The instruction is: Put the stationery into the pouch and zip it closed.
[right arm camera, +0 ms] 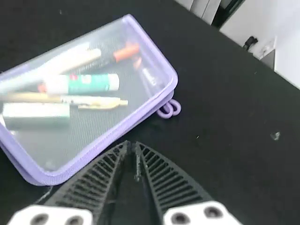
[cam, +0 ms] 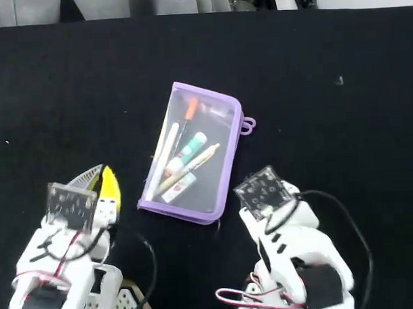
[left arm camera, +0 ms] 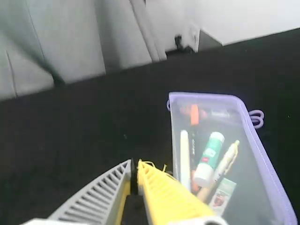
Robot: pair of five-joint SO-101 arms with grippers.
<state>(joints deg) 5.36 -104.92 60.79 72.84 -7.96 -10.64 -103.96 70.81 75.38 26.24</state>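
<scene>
Pouch (cam: 223, 177) soft, light, slick, lumpy with pens (cam: 183, 155); likely slides on bench (cam: 328, 137). Grip purple edge or ring pull (cam: 248, 124). Left tool (left arm camera: 136, 168) closed, empty; right tool (right arm camera: 130, 149) likewise.

The purple pouch (cam: 214, 185) lies at the middle of the table (cam: 327, 123), holding the stationery (cam: 183, 159). The left arm (cam: 67, 254) and the right arm (cam: 291, 253) flank it at the near edge.

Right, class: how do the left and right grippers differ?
The left gripper has one yellow finger and one grey; the right gripper has two black ones. The left sits off one long side of the pouch, the right off the other. Both are shut and empty.
</scene>
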